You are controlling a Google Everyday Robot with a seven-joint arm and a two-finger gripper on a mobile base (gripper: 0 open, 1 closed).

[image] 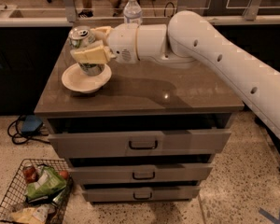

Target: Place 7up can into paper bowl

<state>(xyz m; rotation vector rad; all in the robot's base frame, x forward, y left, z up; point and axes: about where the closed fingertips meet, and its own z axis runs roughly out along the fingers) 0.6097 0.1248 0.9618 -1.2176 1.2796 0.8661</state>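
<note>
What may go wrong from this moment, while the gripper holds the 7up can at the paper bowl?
1. The 7up can looks tilted in the gripper, which is shut on it just over the paper bowl. If released like this, it may tip and roll out.
2. The shallow bowl sits near the left edge of the cabinet top, so a push from the can might slide it off.
3. The water bottle stands close behind the wrist and could be knocked on retreat.

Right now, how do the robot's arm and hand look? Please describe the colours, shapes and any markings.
The arm is a thick, smooth white tube with a row of small dark round holes along its side. It ends in a rounded white wrist with a thin yellowish seam. The hand, above the paper bowl, has two flat pale-yellow fingers. No cables show.
</note>
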